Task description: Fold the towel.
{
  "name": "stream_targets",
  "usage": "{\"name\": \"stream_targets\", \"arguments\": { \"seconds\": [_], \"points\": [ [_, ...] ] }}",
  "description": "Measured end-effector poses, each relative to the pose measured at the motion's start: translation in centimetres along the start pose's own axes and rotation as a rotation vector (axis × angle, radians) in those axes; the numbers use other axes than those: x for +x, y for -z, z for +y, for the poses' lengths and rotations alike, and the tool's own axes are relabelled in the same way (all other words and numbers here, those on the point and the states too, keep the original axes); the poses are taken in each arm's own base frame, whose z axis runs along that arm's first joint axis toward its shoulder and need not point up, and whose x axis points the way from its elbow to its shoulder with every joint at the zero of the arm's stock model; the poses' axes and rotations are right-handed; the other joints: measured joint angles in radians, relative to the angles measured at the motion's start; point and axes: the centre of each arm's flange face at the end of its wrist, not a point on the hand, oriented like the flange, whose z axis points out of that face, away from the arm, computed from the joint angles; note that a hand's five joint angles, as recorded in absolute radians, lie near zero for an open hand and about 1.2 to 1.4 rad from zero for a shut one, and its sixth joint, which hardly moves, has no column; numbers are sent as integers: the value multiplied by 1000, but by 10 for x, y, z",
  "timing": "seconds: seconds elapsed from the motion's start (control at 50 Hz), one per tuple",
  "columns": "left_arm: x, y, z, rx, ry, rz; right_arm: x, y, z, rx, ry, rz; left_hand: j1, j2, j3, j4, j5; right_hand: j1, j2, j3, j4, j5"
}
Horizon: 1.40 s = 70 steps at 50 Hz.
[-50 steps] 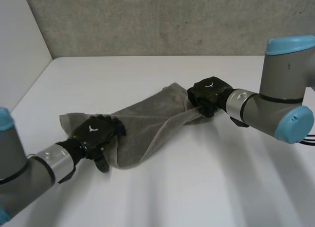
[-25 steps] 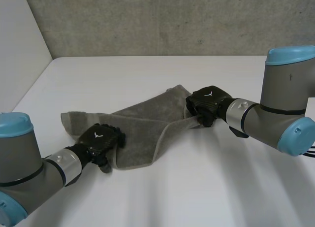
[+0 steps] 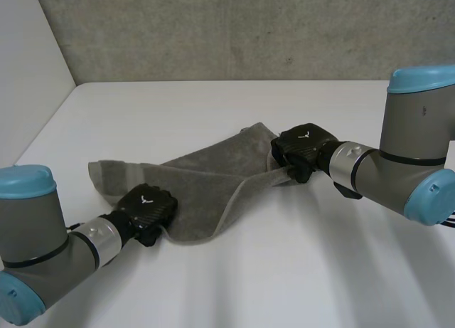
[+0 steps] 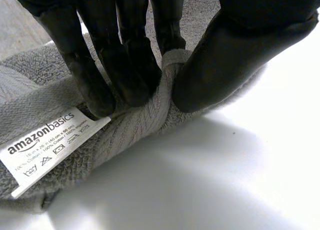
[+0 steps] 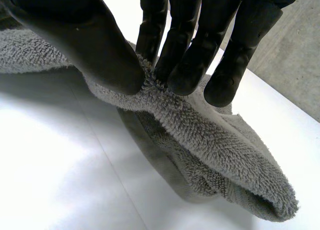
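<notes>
On the white counter (image 3: 298, 271), the grey towel (image 3: 206, 177) lies rumpled between my two hands, stretched from my near left toward the far right. My left hand (image 3: 148, 208) sits at its near edge, close to a corner. There my fingers (image 4: 125, 65) and thumb (image 4: 225, 55) pinch a bunched hem, just beside the white care label (image 4: 50, 142). My right hand (image 3: 302, 146) is at the far right corner, with thumb and fingers closed on a fold of the looped pile. From there the cloth droops to the counter.
</notes>
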Motion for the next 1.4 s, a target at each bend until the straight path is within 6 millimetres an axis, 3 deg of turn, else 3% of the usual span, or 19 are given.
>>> {"name": "stream_targets", "arguments": {
  "seconds": [0.24, 0.4, 0.5, 0.54, 0.66, 0.76, 1.08, 1.28, 1.4],
  "points": [
    [-13, 10, -29, 89, -26, -47, -4, 10, 2, -20, -12, -5, 0, 0, 1, 4, 0, 0, 0, 0, 0, 0],
    [-38, 18, -38, 122, 16, -128, -21, 36, 21, -133, -34, -60, 0, 0, 3, 4, 0, 0, 0, 0, 0, 0],
    [-55, 22, -34, 113, 56, -175, -28, 53, 27, -212, 20, -146, 0, 0, 4, 4, 0, -638, -616, -621, -628, -642],
    [-57, 22, -33, 109, 65, -180, -26, 53, 23, -197, 37, -148, 0, 0, 5, 4, 0, -774, -755, -776, -783, -803],
    [-53, 22, -32, 107, 86, -169, -4, 38, -3, -41, 21, -68, 0, 0, 6, 4, 0, -845, -817, -843, -856, -880],
    [-47, 23, -36, 118, 98, -153, 7, 20, -10, 23, 16, -35, 0, 0, 7, 4, 0, -845, -817, -843, -856, -880],
    [-49, 35, -56, 190, 126, -173, 6, -31, 28, -85, 195, -44, 0, 0, 7, 8, 0, -745, -726, -751, -765, -748],
    [-54, 37, -59, 202, 130, -187, 5, -33, 35, -129, 217, -56, 0, 0, 8, 8, 0, -558, -534, -562, -573, -566],
    [-54, 37, -60, 206, 145, -184, 1, -30, 36, -152, 216, -87, 0, 0, 8, 8, 0, -692, -659, -693, -701, -699]
  ]
}}
